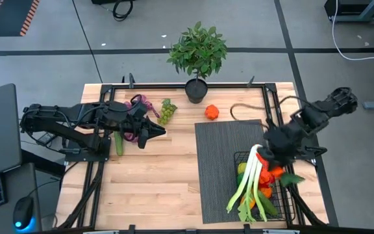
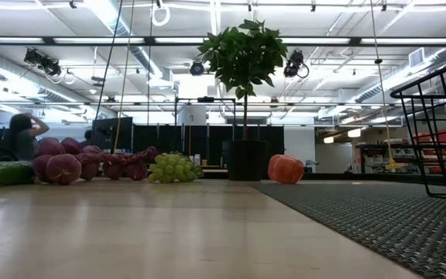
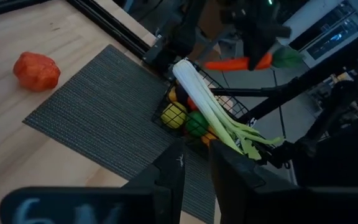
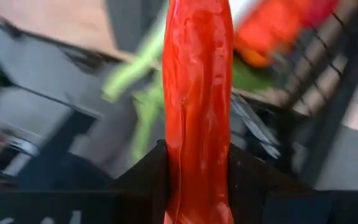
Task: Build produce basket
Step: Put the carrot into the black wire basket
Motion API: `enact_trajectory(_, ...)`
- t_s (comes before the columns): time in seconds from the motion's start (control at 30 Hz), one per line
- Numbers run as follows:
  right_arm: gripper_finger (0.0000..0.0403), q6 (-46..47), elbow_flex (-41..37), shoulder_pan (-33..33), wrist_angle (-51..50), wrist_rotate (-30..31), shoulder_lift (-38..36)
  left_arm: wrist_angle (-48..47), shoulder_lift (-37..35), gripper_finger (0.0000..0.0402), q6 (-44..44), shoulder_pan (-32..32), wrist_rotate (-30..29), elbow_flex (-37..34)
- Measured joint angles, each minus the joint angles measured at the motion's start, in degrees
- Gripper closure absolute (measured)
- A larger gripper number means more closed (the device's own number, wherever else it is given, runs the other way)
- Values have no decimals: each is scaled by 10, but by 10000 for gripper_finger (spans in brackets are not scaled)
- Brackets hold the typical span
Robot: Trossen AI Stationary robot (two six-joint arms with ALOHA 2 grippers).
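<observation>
The right gripper (image 1: 273, 156) is clenching a glossy orange-red carrot (image 4: 197, 93) above the black wire-mesh basket (image 1: 284, 201). A long white-green leek (image 1: 250, 179) is leaning out over that basket's rim. The left gripper (image 1: 156, 132), fingers nearly closed and empty, is hovering well apart from the basket.

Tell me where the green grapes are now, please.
In the high view, the green grapes lie on the table's far left part, between the purple grapes and the potted plant.
</observation>
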Motion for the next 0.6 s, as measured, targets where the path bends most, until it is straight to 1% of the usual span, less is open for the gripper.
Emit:
enact_trajectory(0.1, 271, 8, 0, 53, -18, -18, 16, 0, 0, 322, -9, 0, 0, 0)
enact_trajectory(0.2, 271, 27, 0, 100, -38, -19, 35, 0, 3, 322, -30, 0, -14, 0)
enact_trajectory(0.4, 271, 83, 0, 187, -101, 18, 89, 0, 3, 322, -33, 1, -48, 0)
enact_trajectory(0.5, 270, 106, 0, 222, -138, 39, 119, 0, 3, 322, -40, 1, -57, 0)
enact_trajectory(0.6, 266, 122, 0, 250, -144, 58, 148, 0, 3, 322, -59, 1, -59, 0)
